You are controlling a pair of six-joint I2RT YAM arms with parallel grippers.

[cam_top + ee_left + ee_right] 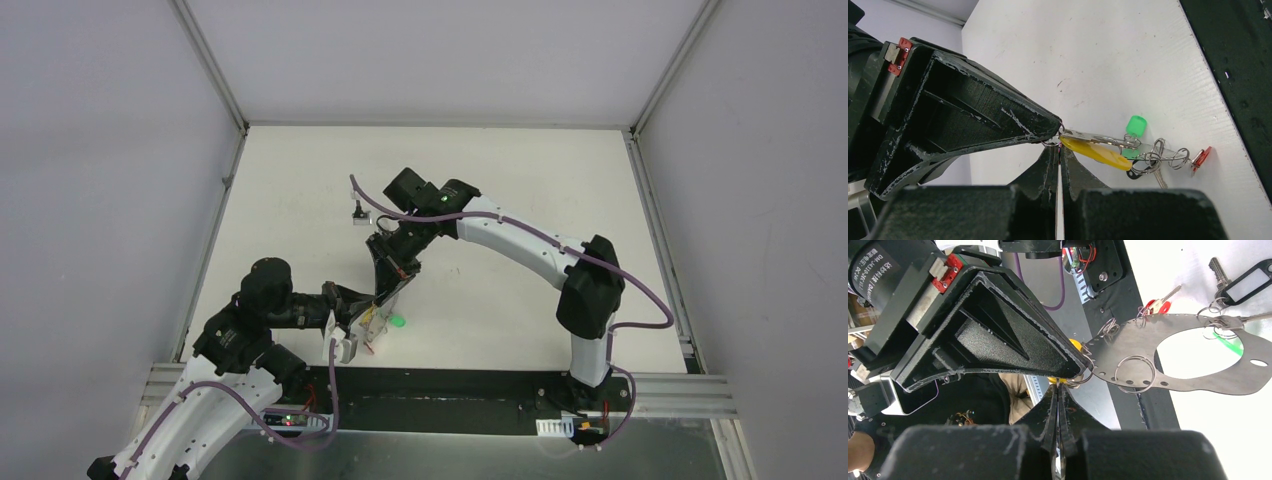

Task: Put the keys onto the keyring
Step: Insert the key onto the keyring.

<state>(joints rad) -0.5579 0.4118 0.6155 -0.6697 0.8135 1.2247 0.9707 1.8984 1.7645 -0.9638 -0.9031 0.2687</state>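
The keyring (1198,372) is a thin flat grey metal loop with a wide oval hole and small split rings along it, lifted at one end; it shows edge-on in the left wrist view (1098,136). My left gripper (1060,146) and right gripper (1060,386) are both shut and meet tip to tip at that end (380,298). Each pinches a small split ring there. The yellow tag (1095,152) hangs right by the left fingertips. The green tag (1136,125) hangs from the keyring's lower end. The black-tagged key (1248,284) hangs beside it.
A red-headed key (1159,305) hangs off the keyring near the table's black front edge (1243,75). A small dark object (358,212) lies behind the right wrist. White walls enclose the table on three sides.
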